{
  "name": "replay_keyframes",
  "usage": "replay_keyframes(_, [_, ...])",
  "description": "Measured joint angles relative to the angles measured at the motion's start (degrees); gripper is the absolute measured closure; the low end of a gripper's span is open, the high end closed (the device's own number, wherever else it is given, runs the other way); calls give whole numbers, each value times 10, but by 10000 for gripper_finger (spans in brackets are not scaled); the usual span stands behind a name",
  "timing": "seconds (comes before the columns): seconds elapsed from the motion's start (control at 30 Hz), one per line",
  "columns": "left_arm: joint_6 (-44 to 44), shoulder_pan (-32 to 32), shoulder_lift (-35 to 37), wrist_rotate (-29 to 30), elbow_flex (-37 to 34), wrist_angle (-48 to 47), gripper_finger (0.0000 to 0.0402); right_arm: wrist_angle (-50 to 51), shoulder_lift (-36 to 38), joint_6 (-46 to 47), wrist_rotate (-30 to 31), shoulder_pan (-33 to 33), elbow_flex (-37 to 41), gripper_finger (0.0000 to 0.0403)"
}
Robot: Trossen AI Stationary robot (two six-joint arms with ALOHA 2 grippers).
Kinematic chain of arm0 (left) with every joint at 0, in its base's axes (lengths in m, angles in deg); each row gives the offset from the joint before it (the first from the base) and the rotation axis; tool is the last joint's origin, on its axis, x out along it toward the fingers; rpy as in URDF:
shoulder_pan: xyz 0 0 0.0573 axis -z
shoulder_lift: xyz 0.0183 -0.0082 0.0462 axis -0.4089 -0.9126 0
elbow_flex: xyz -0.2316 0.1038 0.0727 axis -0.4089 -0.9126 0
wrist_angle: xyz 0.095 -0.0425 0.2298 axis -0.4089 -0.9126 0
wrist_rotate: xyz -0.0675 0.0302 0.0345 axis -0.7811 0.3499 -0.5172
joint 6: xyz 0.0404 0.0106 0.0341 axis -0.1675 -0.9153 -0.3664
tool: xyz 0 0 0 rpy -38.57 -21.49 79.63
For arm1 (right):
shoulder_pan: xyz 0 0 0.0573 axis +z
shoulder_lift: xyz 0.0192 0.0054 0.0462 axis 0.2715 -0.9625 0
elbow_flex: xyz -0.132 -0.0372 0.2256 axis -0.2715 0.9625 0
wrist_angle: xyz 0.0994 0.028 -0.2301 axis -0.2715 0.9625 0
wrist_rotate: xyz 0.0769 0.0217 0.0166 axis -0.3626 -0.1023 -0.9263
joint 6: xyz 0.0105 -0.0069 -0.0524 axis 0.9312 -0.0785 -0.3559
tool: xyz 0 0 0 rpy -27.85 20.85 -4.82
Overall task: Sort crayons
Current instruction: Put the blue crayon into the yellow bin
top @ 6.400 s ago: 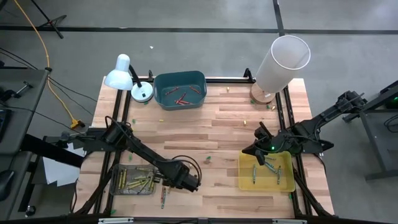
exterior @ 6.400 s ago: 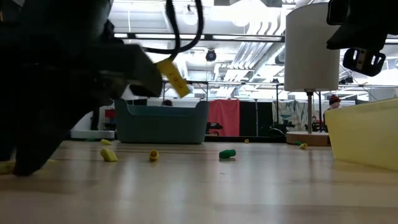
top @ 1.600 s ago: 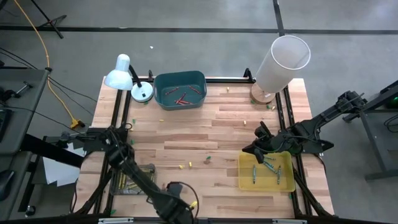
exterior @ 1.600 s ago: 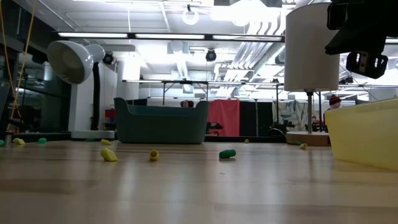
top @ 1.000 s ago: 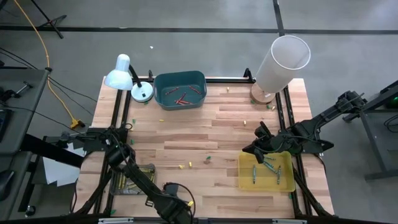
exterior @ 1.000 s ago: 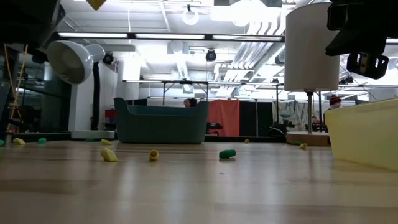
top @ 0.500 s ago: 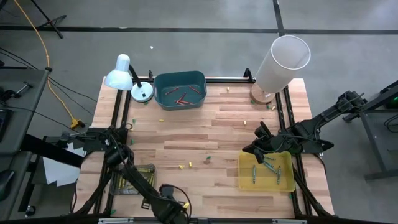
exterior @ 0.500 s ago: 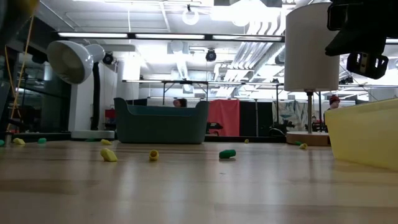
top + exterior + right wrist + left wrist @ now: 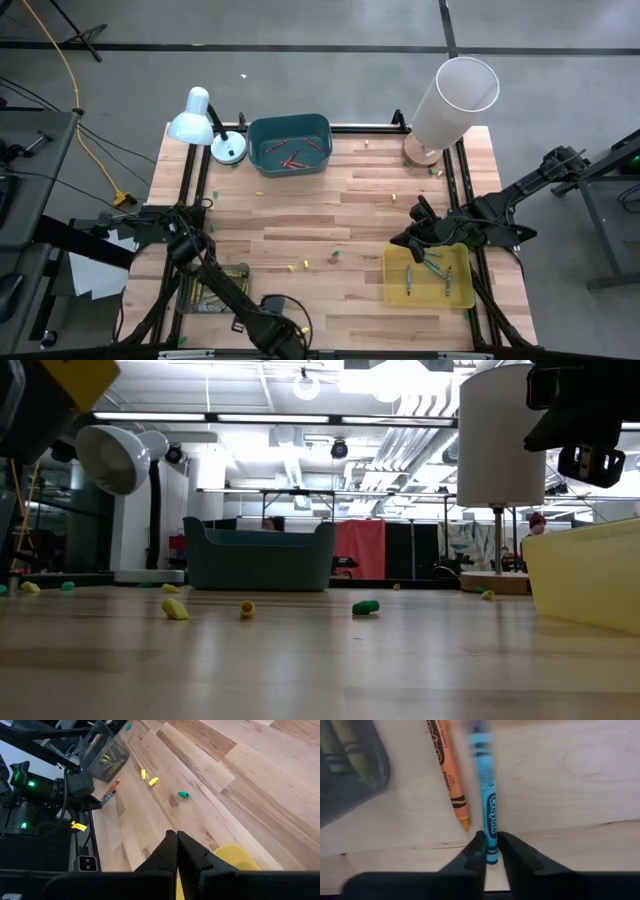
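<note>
- My left claw is down at the near edge of the tabletop, just right of the grey tray.
- Left wrist view: fingers are pressed on both sides of one end of the blue crayon, so it is clamped. The crayon lies flat on the wood.
- Orange crayon lies just beside the blue one, nearly parallel. I can't tell if they touch.
- The high view doesn't show that grip, because my arm covers both crayons. It does show yellow-green crayons in the grey tray.
- The right wrist view sees that pair from far off, as small orange and blue sticks beside the grey tray.
- My right claw has its fingers together and holds nothing. It hangs over the far left corner of the yellow tray.
- High view only: red crayons are in the teal bin at the far side, and a few sticks are in the yellow tray.
- Low view: loose yellow bits and a green bit lie mid-tabletop, and no crayon shows there.
</note>
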Motion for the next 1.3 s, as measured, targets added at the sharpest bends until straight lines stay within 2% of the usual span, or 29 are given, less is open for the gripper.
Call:
replay_keyframes(0.1, [-15,-2,2,-4,0,-2,391,0,0,0,-5,1,0,402])
replay_keyframes(0.27, [-50,1,25,14,-3,15,398,1,0,-5,-15,1,0,402])
replay_keyframes(0.4, [-97,3,93,71,-1,10,400,1,0,-16,-17,1,0,402])
replay_keyframes(0.53, [-170,-4,186,206,-1,6,401,0,0,-19,-17,1,0,402])
replay_keyframes(0.67, [-296,-38,269,357,0,2,401,-11,0,-19,-17,1,0,402])
replay_keyframes(0.73, [-377,-63,294,407,0,2,401,-37,0,-19,-17,1,0,402])
replay_keyframes(0.83, [-506,-105,317,440,0,8,401,-104,0,-23,-9,1,0,402])
replay_keyframes(0.93, [-633,-146,330,431,-19,57,401,-197,0,-56,21,1,0,402])
replay_keyframes(1.0, [-705,-172,347,378,-68,150,401,-256,0,-87,40,1,0,402])
replay_keyframes(1.07, [-754,-195,370,305,-145,284,402,-301,0,-115,58,1,0,402])
replay_keyframes(1.2, [-789,-237,406,188,-318,584,401,-353,0,-151,68,1,0,402])
replay_keyframes(1.3, [-773,-268,409,148,-400,745,401,-383,0,-164,78,1,0,402])
